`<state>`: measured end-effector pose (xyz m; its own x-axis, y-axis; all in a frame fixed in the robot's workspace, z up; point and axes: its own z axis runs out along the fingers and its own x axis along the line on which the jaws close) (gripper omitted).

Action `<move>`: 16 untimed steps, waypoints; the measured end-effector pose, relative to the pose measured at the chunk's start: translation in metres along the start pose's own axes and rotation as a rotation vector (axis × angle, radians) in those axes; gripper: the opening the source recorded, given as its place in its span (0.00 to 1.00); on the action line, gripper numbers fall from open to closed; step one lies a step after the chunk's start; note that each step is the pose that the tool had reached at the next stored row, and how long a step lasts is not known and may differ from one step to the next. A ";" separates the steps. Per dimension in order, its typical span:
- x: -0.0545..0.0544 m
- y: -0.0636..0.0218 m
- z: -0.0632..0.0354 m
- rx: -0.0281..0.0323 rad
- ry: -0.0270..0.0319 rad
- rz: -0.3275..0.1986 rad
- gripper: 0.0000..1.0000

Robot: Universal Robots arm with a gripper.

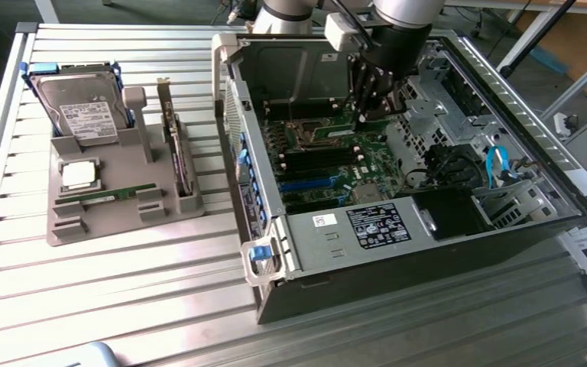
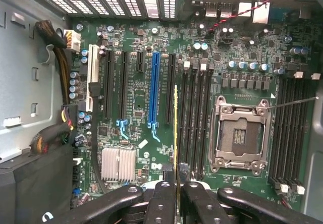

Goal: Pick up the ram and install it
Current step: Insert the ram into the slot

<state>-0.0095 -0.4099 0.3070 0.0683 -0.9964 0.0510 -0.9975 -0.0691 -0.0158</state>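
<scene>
Wrist view | gripper (image 2: 176, 179) fingers (image 2: 162, 196) clenched on the ram (image 2: 175, 128), edge-on between them | ram runs out past the fingertips over the motherboard (image 2: 136, 98), just beside the black memory slots (image 2: 194, 123) | processor socket (image 2: 241, 135) beyond those | exterior view: gripper (image 1: 373, 103) inside the open computer case (image 1: 273, 252)

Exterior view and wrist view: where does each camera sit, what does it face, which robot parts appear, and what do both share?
Exterior view: off the robot, raised, looking down on the table, the open computer case and the parts holder; the arm and end effector show.
Wrist view: on the wrist, facing down onto the motherboard; the end effector shows, shut on the ram.
Shared: the motherboard, its processor socket, the end effector.
</scene>
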 end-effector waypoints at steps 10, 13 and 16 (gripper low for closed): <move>0.000 0.0017 0.0042 0.0000 0.0000 0.000 0.13; 0.000 0.0021 0.0054 0.0000 0.0001 0.000 0.13; -0.001 0.0025 0.0064 0.0000 0.0000 0.000 0.13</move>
<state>-0.0118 -0.4099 0.3005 0.0683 -0.9964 0.0510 -0.9975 -0.0691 -0.0158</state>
